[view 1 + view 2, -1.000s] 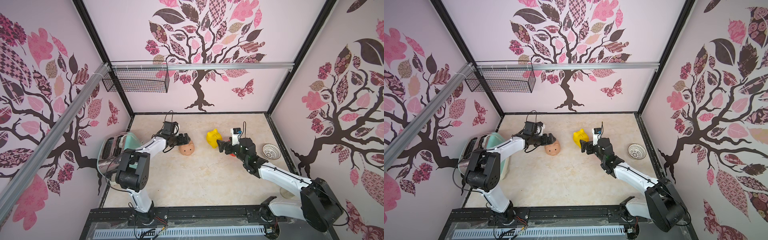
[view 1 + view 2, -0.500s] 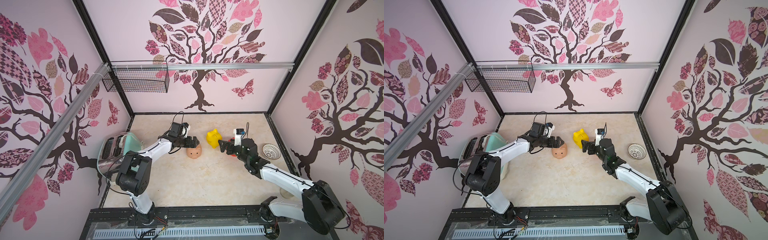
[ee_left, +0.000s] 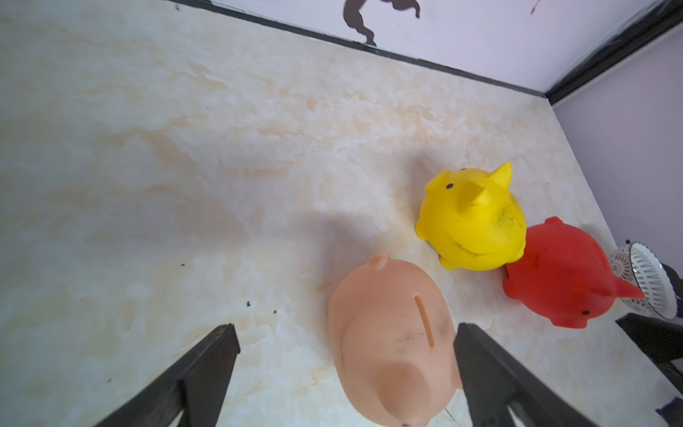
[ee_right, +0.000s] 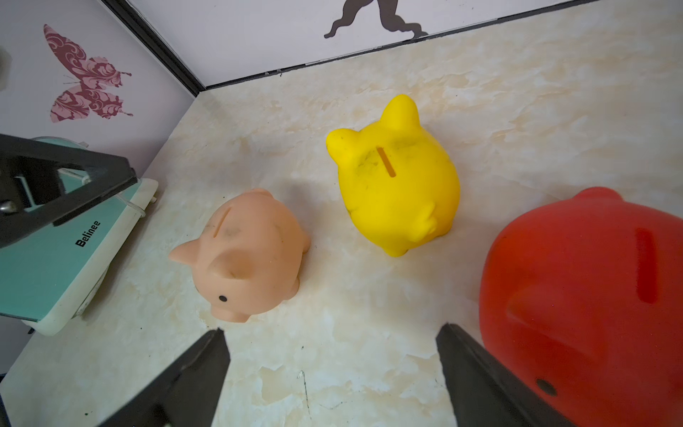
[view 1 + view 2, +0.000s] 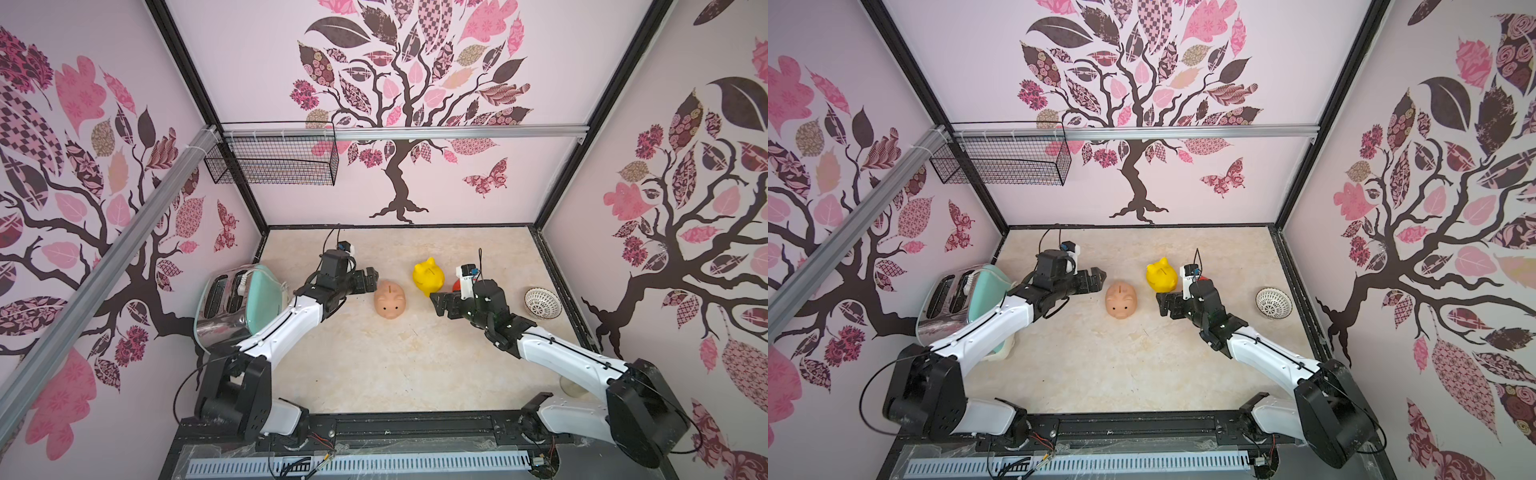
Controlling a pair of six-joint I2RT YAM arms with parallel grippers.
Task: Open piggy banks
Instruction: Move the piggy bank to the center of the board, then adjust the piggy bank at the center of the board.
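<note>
A marbled cream worktop [image 5: 374, 374] fills a booth papered with pink tree decals, with a mint-green toaster [image 5: 249, 299] at its left edge. All three piggy banks stand upright with coin slots up, so no belly plug shows and none looks opened yet.

The step in hand appears to be the left end effector [image 5: 371, 281] drawing up and away from the peach piggy bank [image 5: 390, 299]. Its jaws are spread wide and empty. In the left wrist view the pig sits off-centre, close against one finger rather than midway. To grip it well, the arm should shift sideways until the round body is centred. It should then grip low across the flanks so the glossy shell cannot squirt out, leaving the underside free for the other arm.

The right end effector [image 5: 435, 305], also wide and empty, hovers near the yellow piggy bank [image 5: 428, 277]. The red piggy bank [image 4: 584, 295] is just beside one finger, outside the gap.
</note>
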